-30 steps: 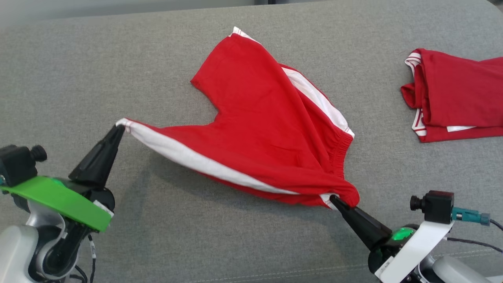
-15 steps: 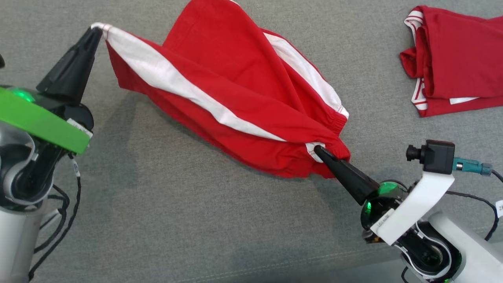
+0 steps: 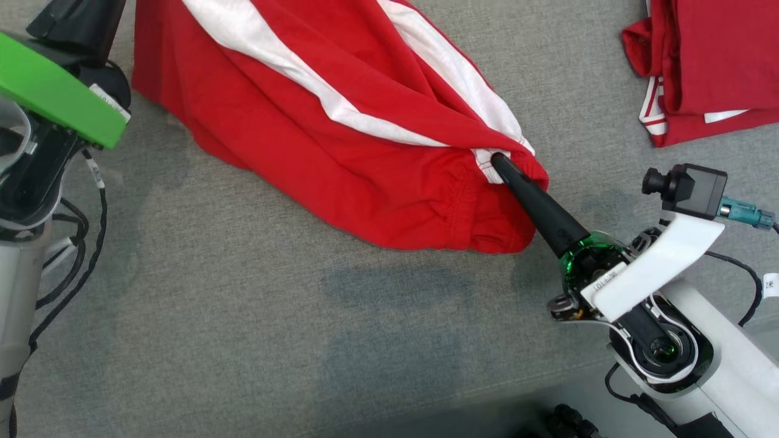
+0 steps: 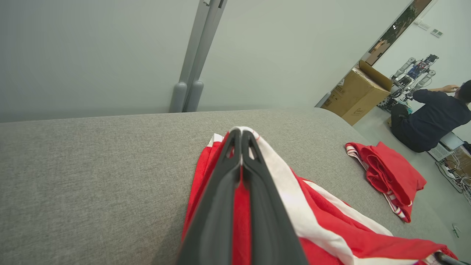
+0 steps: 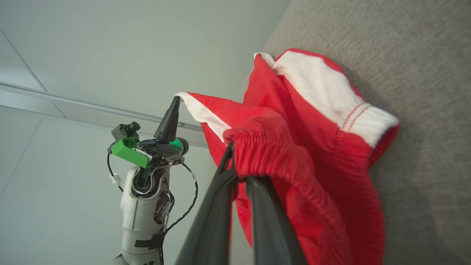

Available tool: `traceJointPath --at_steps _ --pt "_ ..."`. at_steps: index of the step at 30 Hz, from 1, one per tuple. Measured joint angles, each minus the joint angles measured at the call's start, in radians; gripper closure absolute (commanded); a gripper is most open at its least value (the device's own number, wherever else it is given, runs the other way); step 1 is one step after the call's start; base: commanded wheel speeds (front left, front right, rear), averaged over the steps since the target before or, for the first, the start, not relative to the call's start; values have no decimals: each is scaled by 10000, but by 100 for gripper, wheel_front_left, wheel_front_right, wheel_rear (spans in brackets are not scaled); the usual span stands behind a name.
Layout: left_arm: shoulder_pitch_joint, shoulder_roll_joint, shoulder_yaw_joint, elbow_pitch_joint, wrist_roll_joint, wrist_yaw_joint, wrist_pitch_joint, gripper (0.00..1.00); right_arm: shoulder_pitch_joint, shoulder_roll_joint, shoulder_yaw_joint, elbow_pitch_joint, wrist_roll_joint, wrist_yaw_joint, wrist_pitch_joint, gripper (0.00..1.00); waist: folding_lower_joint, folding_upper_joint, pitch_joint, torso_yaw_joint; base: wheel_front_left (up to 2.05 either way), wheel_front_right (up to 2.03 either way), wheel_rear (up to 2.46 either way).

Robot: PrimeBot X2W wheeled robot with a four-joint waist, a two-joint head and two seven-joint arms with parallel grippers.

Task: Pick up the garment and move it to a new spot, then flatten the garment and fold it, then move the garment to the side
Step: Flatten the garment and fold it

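Both arms spread apart, fingers angled inward. Left gripper [image 4: 241,134] clamped on white-striped hem of garment [image 3: 341,176]; right gripper [image 3: 498,161] pinching elastic waistband. Cloth stretched between fingertips, sagging over grey cushion [image 3: 243,316].

**Both arms out, both grips pinched tight**

My left gripper [image 4: 241,134] is up high on my left side, pointing forward. Its fingers [image 4: 217,206] are pressed flat together on a white-striped corner of the garment [image 3: 341,152]. My right gripper [image 3: 498,161] sits lower, angled forward and to my left, and it's clamped on the elastic edge. My right forearm [image 3: 724,365] slopes in from the lower right, and my left forearm [image 5: 141,206] reaches forward.
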Motion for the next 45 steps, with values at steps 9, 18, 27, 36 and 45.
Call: traceJointPath --at_steps 9,18,27,36,45 --pt "-1364 -510 -219 499 163 -33 2 100 -159 88 -280 50 132 0 -280 100 0 0 689 -351 0 0 0" --pt "-2034 -491 -520 1569 514 -105 8 100 -413 414 -176 40 192 2 -453 100 0 0 1022 -726 0 0 0" --pt "-2337 -384 -978 2424 1078 -125 -54 100 -447 581 25 146 238 2 -650 100 -1 0 1073 -1101 0 0 0" --pt "-2858 -543 -1365 3030 1244 -138 -353 8 -446 644 54 234 261 2 -871 86 -1 0 953 -1311 0 0 0" --pt "-2868 -627 -1626 3862 1243 -180 -752 0 -447 571 35 445 261 2 -953 0 -1 0 720 -1204 0 0 0"
